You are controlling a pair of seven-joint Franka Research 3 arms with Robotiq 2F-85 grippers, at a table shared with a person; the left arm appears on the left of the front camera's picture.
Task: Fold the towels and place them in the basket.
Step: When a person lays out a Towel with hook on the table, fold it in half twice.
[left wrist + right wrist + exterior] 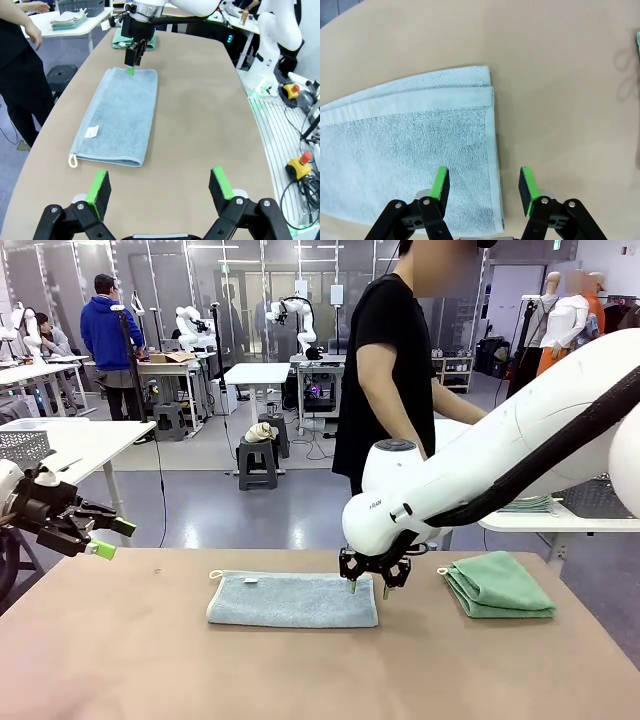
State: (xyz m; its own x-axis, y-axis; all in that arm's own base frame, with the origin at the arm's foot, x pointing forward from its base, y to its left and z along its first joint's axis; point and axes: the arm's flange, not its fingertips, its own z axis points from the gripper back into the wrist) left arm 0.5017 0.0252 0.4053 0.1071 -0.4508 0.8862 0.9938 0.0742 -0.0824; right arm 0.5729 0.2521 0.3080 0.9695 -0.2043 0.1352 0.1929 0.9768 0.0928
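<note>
A grey-blue towel (pixel 290 600), folded into a long strip, lies at the table's middle, its white label and loop at the left end (pixel 91 132). My right gripper (pixel 368 587) stands open over its right end, pointing down. One green fingertip (pixel 440 182) is above the terry, the other beyond the towel's edge (pixel 496 150); nothing is gripped. A mint green towel (pixel 498 585) lies folded at the right. My left gripper (pixel 105 538) hangs open above the table's left end, its fingers (pixel 100 186) aimed along the strip. The dark grey basket (pixel 80 6) stands on a white side table.
A person in black (pixel 385 370) stands across the table, hand (pixel 34 34) hanging. Stacked towels (pixel 67 20) lie by the basket on the side table (pixel 560 520). A paler perforated basket (pixel 22 447) sits on another white table at the left. Bare tabletop (pixel 300 670) lies in front.
</note>
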